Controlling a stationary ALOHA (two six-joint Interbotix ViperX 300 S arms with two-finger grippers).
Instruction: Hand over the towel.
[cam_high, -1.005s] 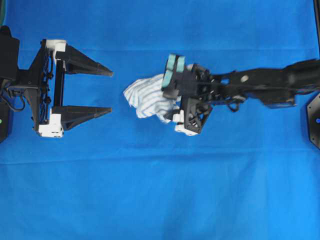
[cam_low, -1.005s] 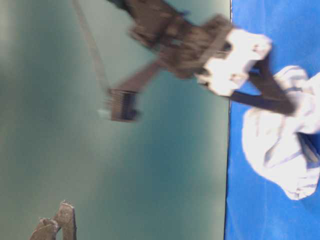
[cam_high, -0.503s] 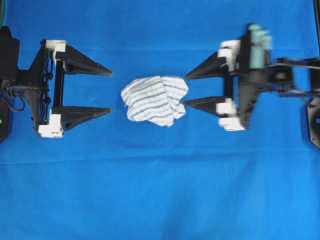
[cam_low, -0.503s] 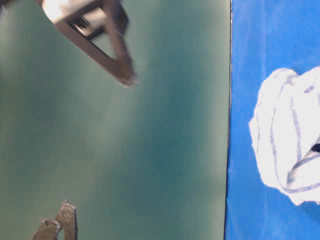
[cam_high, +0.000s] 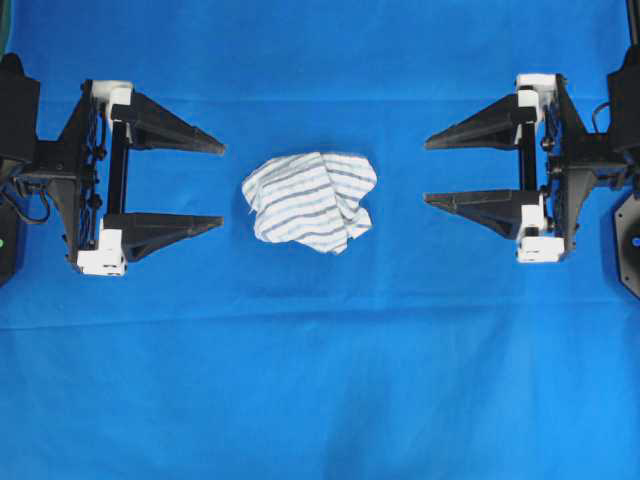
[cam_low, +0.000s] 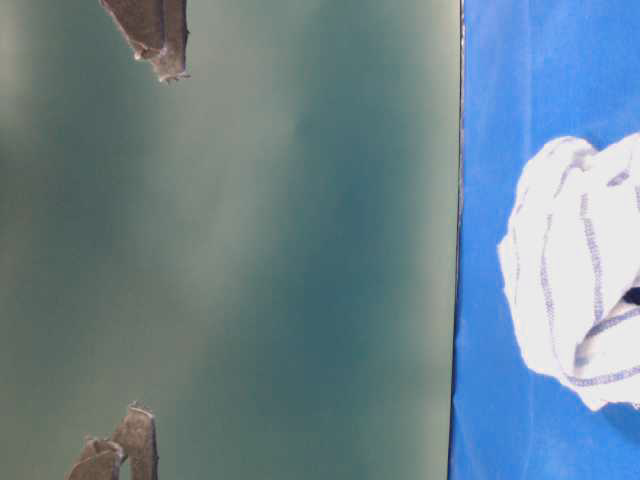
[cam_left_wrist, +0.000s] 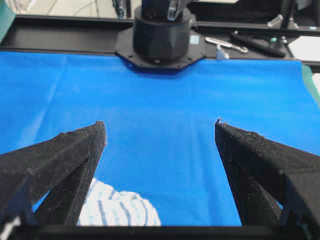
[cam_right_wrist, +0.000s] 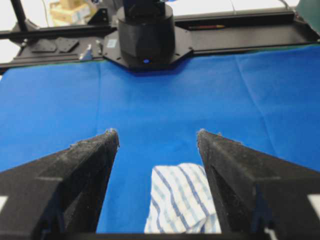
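You see one crumpled white blue-striped cloth towel (cam_high: 310, 200) on one blue sheet (cam_high: 320, 380), between two level black grippers, left (cam_high: 222, 184) and right (cam_high: 427, 171), jaws spread, empty.

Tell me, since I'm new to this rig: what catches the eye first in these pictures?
The crumpled striped towel, white against the plain blue sheet, lying alone at the middle of the overhead view. Next, the two black hands facing it from either side: the left hand and the right hand, both wide open, neither touching it.
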